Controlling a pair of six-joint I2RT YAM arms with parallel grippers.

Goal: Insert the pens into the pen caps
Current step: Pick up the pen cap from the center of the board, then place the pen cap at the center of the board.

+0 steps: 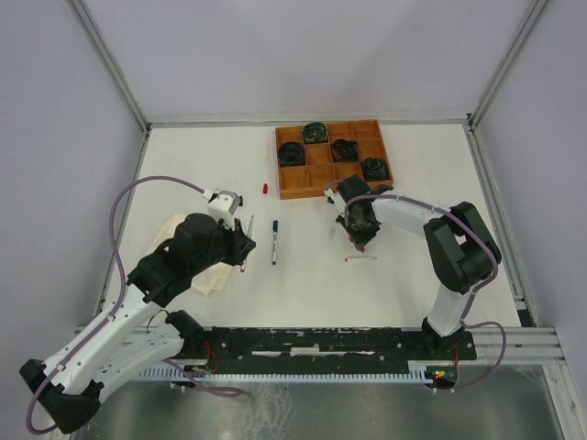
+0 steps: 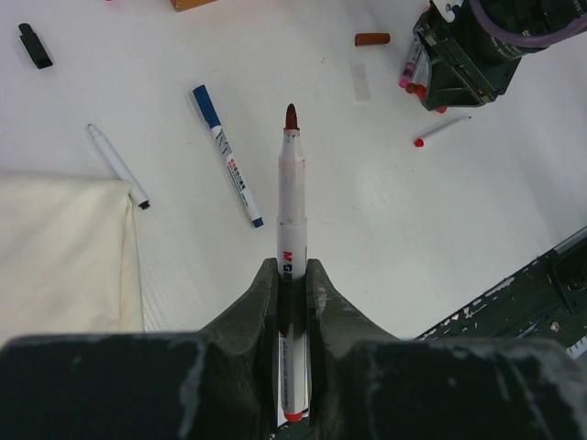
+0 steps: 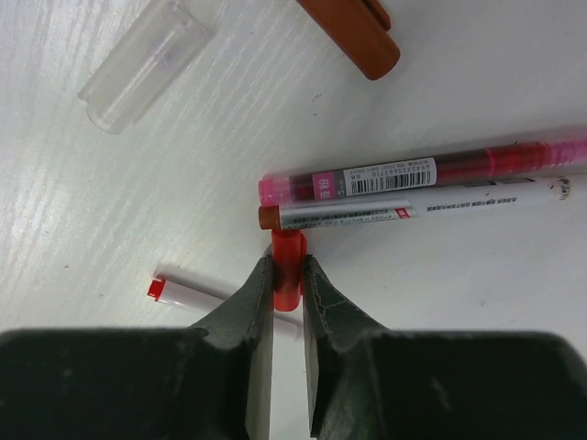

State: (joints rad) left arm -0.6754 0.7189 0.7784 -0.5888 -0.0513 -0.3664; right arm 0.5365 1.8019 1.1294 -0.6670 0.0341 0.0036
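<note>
Left wrist view: clenching the left gripper (image 2: 292, 275) on the lower barrel of a brown-tipped pen (image 2: 291, 183), with the bare felt tip pointing straight ahead of the fingers. Lying ahead and to the left on the white table (image 2: 385, 238): a blue-capped pen (image 2: 227, 156), then a black-tipped pen (image 2: 117, 165) just beside the cream cloth (image 2: 60, 247). Sitting far ahead and to the right: the brown cap (image 2: 372, 38).

Right wrist view: pinching a red cap (image 3: 287, 261) between the fingers of the right gripper (image 3: 288, 275). Lying crosswise just beyond the fingertips, side by side: a translucent pink pen (image 3: 422, 174) and a white labelled pen (image 3: 422, 211). Showing just below and left of the fingers: a red-tipped pen (image 3: 179, 291).

Judging the handling: treating the pens as light, stiff, smooth plastic cylinders, probably prone to rolling and to sliding in a loose hold. Gripping mid-barrel or lower, leaving the tip end free. Treating the caps as tiny hollow tubes, squeezing across their sides and lining up straight before pushing.
</note>
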